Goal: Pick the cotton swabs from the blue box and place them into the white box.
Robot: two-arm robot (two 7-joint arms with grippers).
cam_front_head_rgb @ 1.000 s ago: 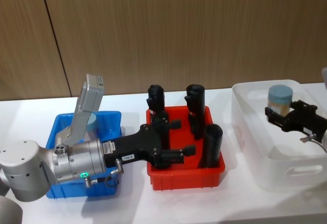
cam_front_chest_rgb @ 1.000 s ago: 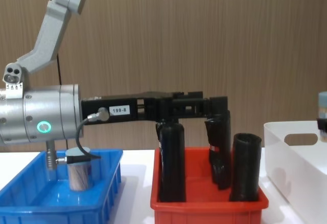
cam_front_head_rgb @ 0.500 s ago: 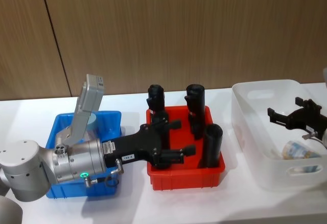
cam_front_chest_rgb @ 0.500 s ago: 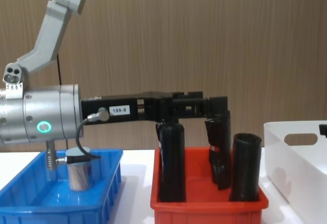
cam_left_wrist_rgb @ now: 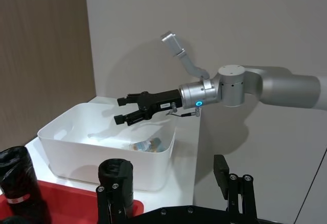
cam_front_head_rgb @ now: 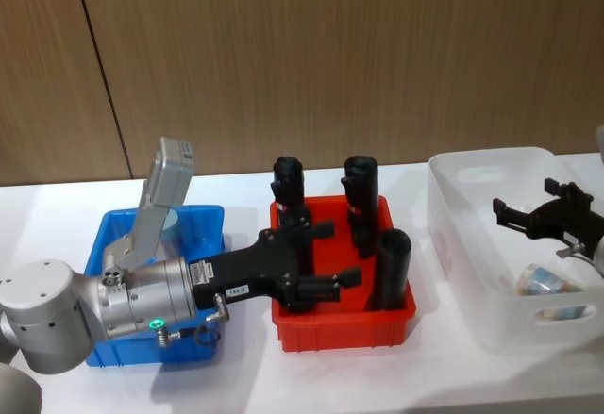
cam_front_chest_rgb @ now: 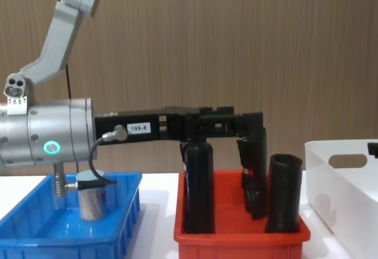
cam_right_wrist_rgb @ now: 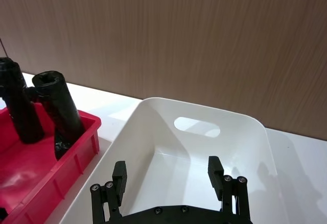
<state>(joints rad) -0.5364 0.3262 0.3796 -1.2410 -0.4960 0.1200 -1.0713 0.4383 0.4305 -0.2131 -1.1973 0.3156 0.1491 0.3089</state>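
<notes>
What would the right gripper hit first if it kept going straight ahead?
Probably the far wall of the white box: the open right gripper, above the box, points at it, though it might clear the rim.

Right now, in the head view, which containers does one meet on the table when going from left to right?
blue box → red bin → white box, with one cotton swabs tub lying inside it.
</notes>
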